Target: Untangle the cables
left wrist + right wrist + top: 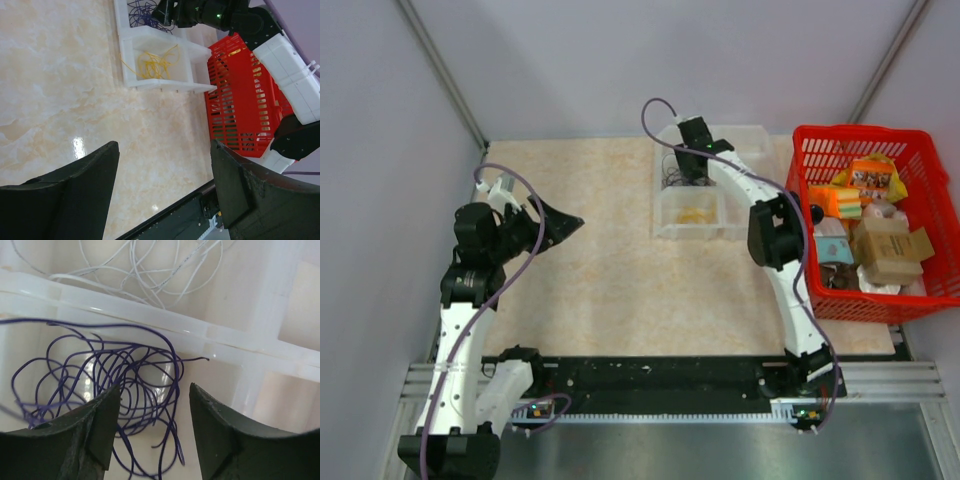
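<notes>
— What are the cables like?
— Thin, limp wire. A loopy purple tangle (100, 385) lies in one compartment of a translucent white plastic tray (150, 322), with yellow strands (155, 62) in the next and white strands (150, 265) past a divider.
— The surface?
— A glossy, marbled beige table (60, 75), grey walls and a red slatted basket (920, 140).
— The arms?
— The right gripper (155, 390) reaches over the purple tangle, jaws apart, gripping nothing. The left gripper (164, 145) hangs wide and empty above the table.
</notes>
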